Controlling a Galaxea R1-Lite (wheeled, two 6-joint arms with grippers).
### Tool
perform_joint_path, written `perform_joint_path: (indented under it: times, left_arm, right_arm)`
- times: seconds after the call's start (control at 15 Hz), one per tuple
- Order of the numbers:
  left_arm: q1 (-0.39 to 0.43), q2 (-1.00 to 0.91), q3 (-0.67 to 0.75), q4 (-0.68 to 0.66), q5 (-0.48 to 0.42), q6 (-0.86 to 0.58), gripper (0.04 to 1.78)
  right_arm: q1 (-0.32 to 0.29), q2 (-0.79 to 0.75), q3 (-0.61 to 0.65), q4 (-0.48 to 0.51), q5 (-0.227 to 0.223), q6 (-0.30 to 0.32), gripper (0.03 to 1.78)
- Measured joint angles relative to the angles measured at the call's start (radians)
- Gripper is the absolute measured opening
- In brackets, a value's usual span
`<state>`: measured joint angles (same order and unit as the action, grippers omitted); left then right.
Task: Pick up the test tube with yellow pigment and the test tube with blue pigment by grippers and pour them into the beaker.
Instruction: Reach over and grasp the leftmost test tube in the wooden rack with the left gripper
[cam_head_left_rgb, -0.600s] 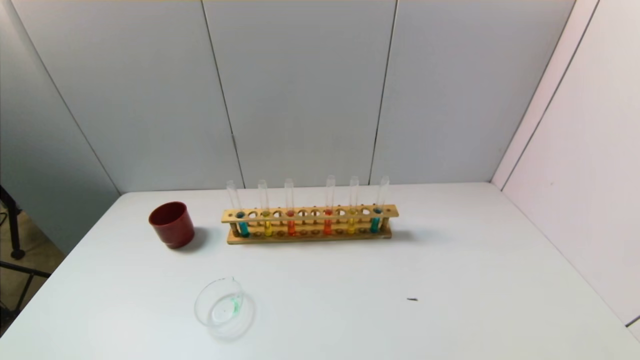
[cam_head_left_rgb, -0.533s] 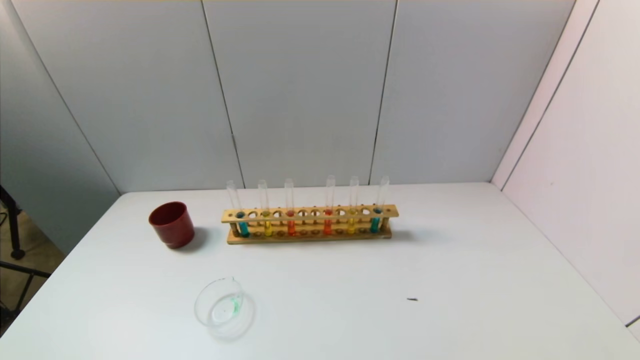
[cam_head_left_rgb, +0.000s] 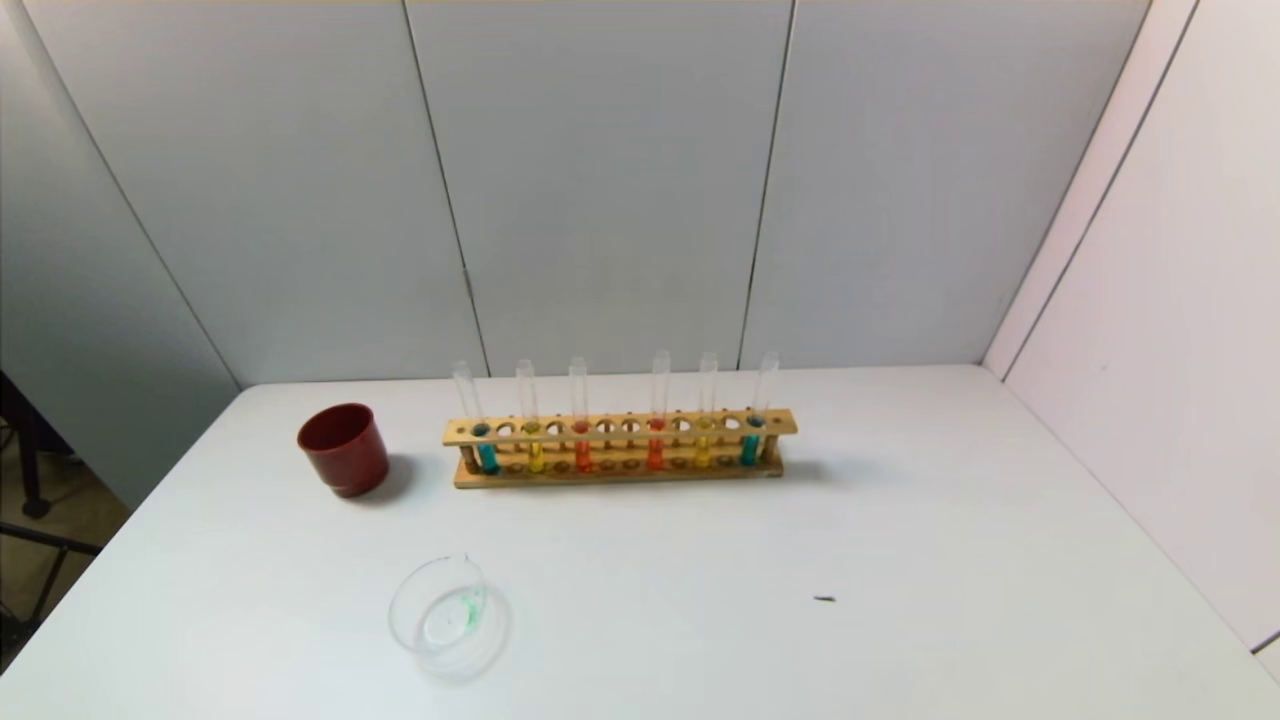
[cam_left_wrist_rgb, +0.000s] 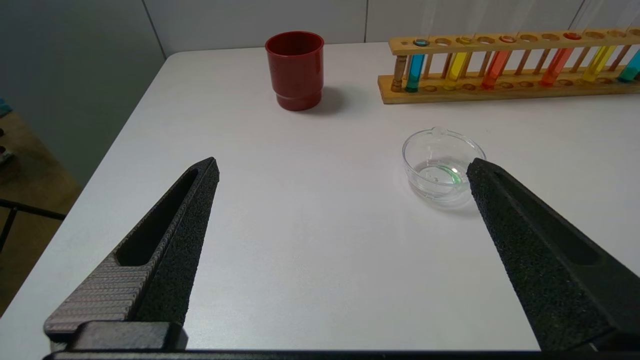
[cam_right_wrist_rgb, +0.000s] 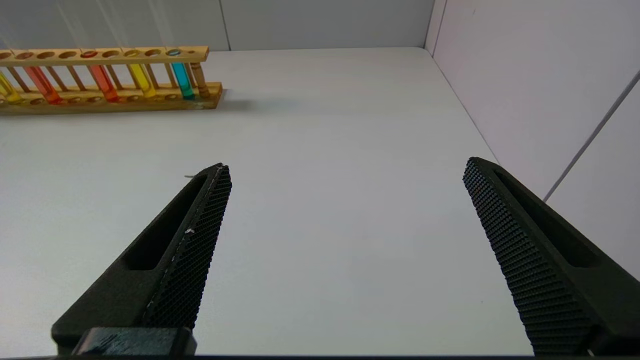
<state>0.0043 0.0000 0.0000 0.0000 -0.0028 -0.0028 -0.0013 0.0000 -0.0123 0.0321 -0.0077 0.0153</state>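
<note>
A wooden rack (cam_head_left_rgb: 620, 428) at the table's middle holds several upright tubes. A test tube with blue pigment (cam_head_left_rgb: 487, 456) stands at its left end and another (cam_head_left_rgb: 750, 449) at its right end. A test tube with yellow pigment (cam_head_left_rgb: 536, 456) stands just inside the left blue one, and another (cam_head_left_rgb: 703, 453) just inside the right one. The clear beaker (cam_head_left_rgb: 447, 615) sits near the front left with a green trace inside. My left gripper (cam_left_wrist_rgb: 344, 162) hangs open and empty above the table, short of the beaker (cam_left_wrist_rgb: 442, 165). My right gripper (cam_right_wrist_rgb: 346, 165) is open and empty over bare table, well short of the rack (cam_right_wrist_rgb: 125, 102). Neither gripper shows in the head view.
A dark red cup (cam_head_left_rgb: 343, 449) stands left of the rack. Two orange-red tubes (cam_head_left_rgb: 583, 455) stand either side of the rack's empty middle holes. A small dark speck (cam_head_left_rgb: 824, 599) lies on the white table (cam_head_left_rgb: 900, 560). Grey walls close the back and right sides.
</note>
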Motion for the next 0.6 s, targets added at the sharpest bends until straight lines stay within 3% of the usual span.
perform_joint_path:
  times: [0.6]
  left_arm:
    - [0.0,0.0,0.0,0.0,0.0,0.017,1.75]
  right_arm:
    - [0.0,0.0,0.0,0.0,0.0,0.0,1.7]
